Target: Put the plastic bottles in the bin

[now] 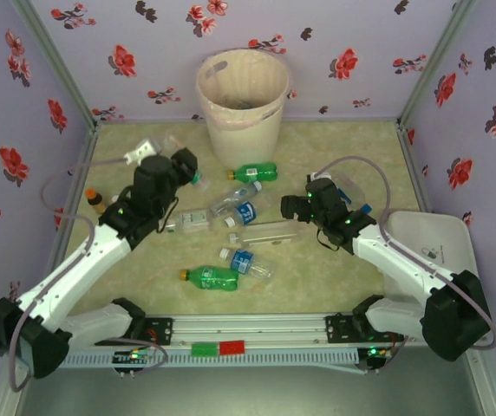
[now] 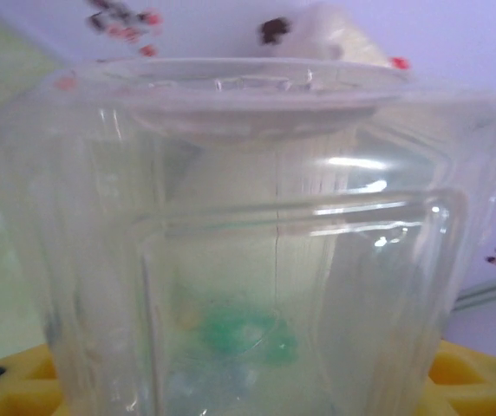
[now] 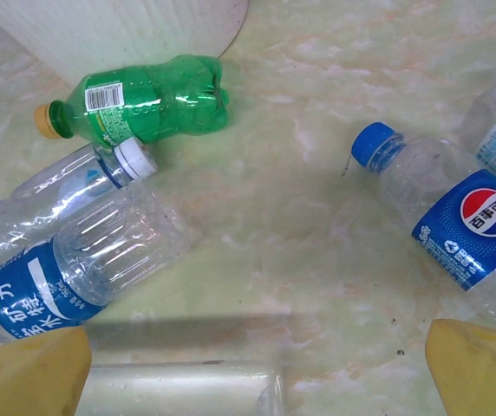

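Mid-carry on the left side: holding a square clear bottle (image 2: 257,243) in the left gripper (image 1: 186,165), about half open around its sides, up off the table (image 1: 335,277) and facing the bin (image 1: 239,139). Looking through the bottle from the wrist, making out a pale shape behind it, most likely the bin's wall. Not yet over the opening, judging from above: hovering left of the bin and short of its rim.

Next, probably: lifting higher and reaching forward and right until above the rim, then opening to drop. Calls for clearing the thin liner at the rim without snagging it, and for a clean release well inside the edge, as so light a bottle may bounce out.

On the right side: hanging the right gripper (image 3: 252,373) spread wide, holding nothing, low over a long clear bottle (image 3: 179,388) lying crosswise between the yellow fingertips. Likely just a matter of lowering and closing on it.

Lying on the table nearby: a green bottle (image 3: 153,100) just beside the bin's foot, and a blue-labelled bottle (image 3: 456,217) off to the right. Much of the job yet to do.
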Controlling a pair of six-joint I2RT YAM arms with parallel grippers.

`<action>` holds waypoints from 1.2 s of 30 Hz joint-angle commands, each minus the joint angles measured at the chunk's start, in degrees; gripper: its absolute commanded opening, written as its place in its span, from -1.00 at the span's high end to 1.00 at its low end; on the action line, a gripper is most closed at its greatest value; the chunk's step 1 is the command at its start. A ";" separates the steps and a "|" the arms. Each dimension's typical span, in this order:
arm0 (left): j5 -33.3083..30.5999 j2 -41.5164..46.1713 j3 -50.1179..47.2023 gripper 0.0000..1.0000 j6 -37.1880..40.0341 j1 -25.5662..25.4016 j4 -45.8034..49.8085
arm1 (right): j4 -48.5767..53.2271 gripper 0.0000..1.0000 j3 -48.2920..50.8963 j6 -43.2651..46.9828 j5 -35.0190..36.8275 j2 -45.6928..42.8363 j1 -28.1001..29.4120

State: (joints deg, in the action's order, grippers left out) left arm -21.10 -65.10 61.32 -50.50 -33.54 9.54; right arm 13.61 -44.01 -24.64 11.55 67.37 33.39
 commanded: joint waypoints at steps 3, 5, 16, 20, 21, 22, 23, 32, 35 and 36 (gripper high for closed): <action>17.28 -11.22 16.56 0.29 15.13 3.21 -1.94 | 0.81 -0.99 0.86 -0.31 1.06 -2.55 0.19; 20.36 -16.15 23.91 0.29 18.19 3.48 0.36 | 2.27 -0.99 0.68 -0.15 1.56 -2.81 0.19; 28.05 -42.18 60.31 0.28 28.90 5.15 4.29 | 6.00 -0.99 1.09 0.59 2.97 -5.93 0.19; 28.44 -49.58 66.41 0.29 28.98 6.40 -0.29 | 5.12 -0.99 2.31 0.69 2.74 -8.88 0.19; 28.53 -51.53 67.87 0.29 29.32 6.55 -1.02 | 5.12 -0.99 2.56 0.75 2.97 -9.76 0.19; 28.49 -52.90 69.27 0.29 29.64 6.69 -1.36 | 5.13 -0.99 2.91 0.72 3.22 -10.47 0.19; 28.49 -54.67 70.42 0.29 30.04 6.76 -1.73 | 5.29 -0.99 3.13 0.75 3.70 -11.25 0.10; 27.09 -63.88 75.06 0.14 31.70 7.52 1.82 | 8.35 -0.99 3.73 1.01 5.58 -13.43 -0.34; 26.99 -64.62 75.17 -0.07 30.84 7.78 2.45 | 8.59 -0.99 3.75 1.00 5.76 -13.79 -0.49; 26.99 -64.58 75.16 -0.26 30.73 7.87 2.50 | 8.53 -0.99 3.71 1.04 5.85 -13.92 -0.52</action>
State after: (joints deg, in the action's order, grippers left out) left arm 6.22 -130.02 133.62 -20.56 -26.37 12.67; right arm 21.23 -41.15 -24.40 15.29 54.41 33.26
